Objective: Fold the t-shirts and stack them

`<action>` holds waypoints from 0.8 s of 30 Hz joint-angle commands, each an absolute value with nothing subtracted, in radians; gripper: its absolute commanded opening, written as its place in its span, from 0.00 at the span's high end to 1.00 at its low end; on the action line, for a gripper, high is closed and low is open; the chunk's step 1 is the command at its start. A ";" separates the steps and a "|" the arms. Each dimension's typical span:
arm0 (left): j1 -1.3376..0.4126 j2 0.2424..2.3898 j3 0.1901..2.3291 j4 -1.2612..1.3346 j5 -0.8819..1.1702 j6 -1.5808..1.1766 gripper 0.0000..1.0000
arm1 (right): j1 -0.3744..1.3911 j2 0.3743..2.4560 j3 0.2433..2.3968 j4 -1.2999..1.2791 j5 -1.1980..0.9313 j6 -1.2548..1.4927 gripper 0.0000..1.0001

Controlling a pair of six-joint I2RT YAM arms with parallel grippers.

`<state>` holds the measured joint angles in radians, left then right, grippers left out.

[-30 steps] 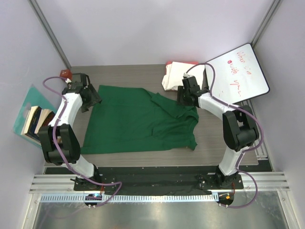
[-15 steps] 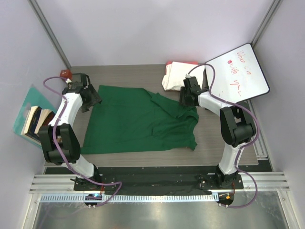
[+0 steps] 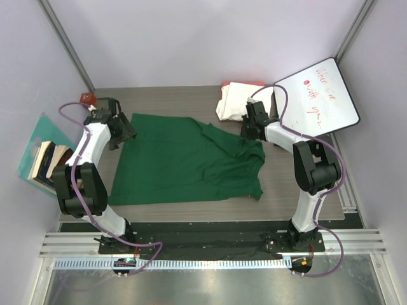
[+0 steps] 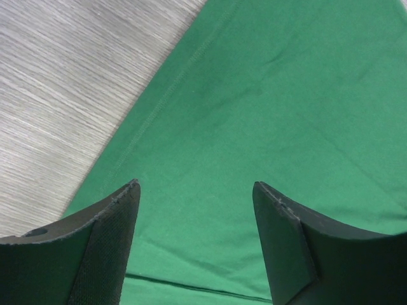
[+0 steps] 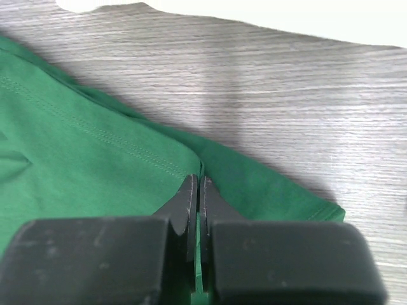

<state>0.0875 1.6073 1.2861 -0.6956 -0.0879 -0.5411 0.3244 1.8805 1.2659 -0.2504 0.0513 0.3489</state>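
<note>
Soft matt knit cloth w/ stitched hem = green t-shirt, cream bundle also matt cloth, table grey wood-grain, fine-lined & matt, left gripper & right gripper fingers matt black, plastic-looking, slightly grainy.

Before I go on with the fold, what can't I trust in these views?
- Top view: red cloth mostly covered by the cream bundle; its shape is unknown.
- Right wrist: how many layers of the green shirt the right gripper pinches, hidden inside the pinch.
- Left wrist: whether the open left gripper touches the shirt; height unreadable.
- Top view: whiteboard writing, too small to read.
</note>
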 commanded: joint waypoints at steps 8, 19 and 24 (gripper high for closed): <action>0.092 1.934 1.665 -0.683 -0.155 -0.597 0.25 | 0.325 1.802 1.272 -0.186 -0.032 0.359 0.99; 0.091 2.446 2.249 -0.802 -0.094 -0.588 0.29 | 0.318 1.781 1.247 -0.181 -0.074 0.361 0.99; 0.086 2.477 2.260 -0.798 -0.097 -0.578 0.31 | 0.318 1.781 1.244 -0.175 -0.080 0.364 0.99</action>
<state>0.0872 2.4866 2.2189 -0.7765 -0.1104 -0.5739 0.3222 1.8233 1.2465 -0.2123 -0.0589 0.3538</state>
